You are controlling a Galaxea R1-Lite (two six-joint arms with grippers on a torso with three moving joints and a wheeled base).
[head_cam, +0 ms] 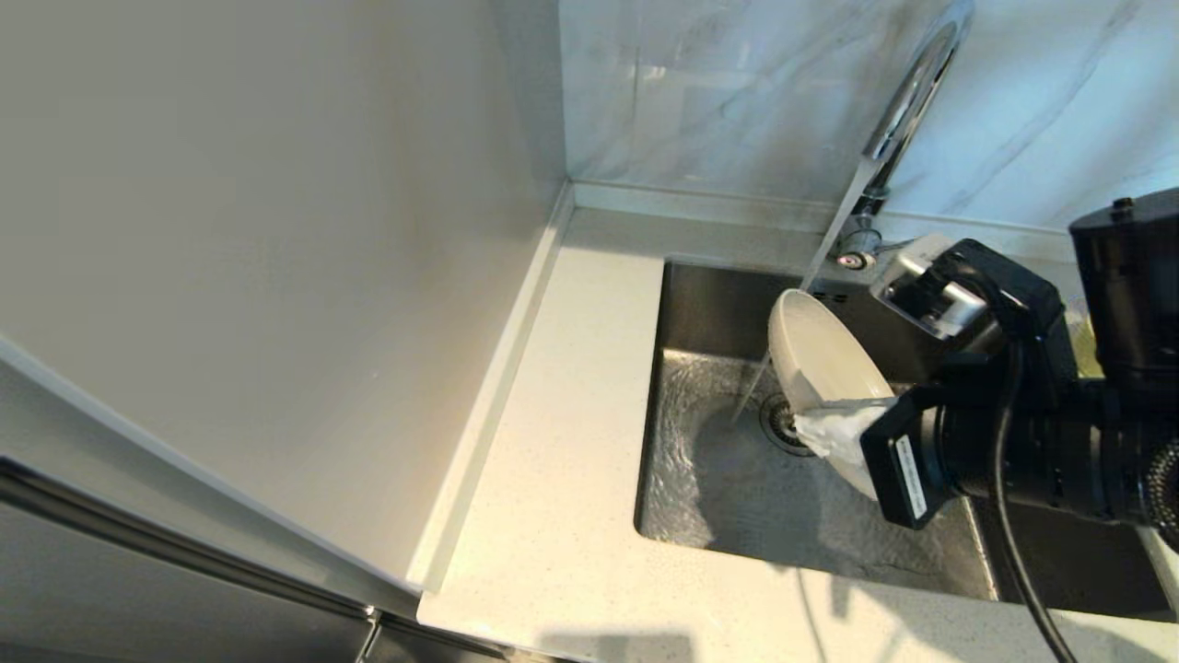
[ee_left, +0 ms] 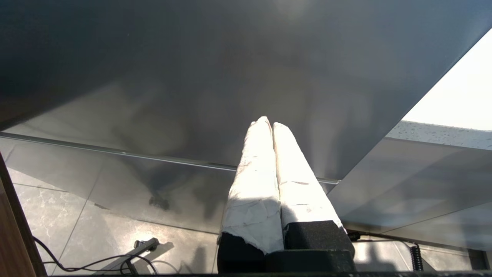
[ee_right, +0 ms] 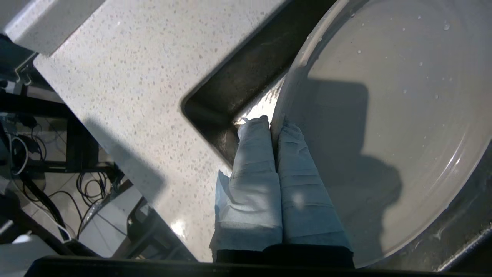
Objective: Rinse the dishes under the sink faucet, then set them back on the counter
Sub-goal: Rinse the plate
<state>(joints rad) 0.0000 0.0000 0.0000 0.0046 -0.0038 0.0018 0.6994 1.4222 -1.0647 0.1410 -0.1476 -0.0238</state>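
Note:
My right gripper (head_cam: 840, 429) (ee_right: 273, 124) is shut on the rim of the cream-white plate (head_cam: 818, 354) (ee_right: 388, 115). It holds the plate tilted on edge over the steel sink (head_cam: 700, 479), just above the drain strainer (head_cam: 779, 422). Water runs from the chrome faucet (head_cam: 907, 87) past the plate, behind its upper rim, into the basin. Droplets dot the plate's face. My left gripper (ee_left: 269, 122) is shut on nothing and parked low beside a grey cabinet panel, outside the head view. The bowl and chopsticks are out of view.
The speckled counter (head_cam: 571, 460) (ee_right: 127, 77) runs along the left and front of the sink. A tall cream panel (head_cam: 258, 230) rises on the left. The marble wall (head_cam: 718, 92) stands behind. A pale-yellow sliver (head_cam: 1085, 343) shows behind my right arm.

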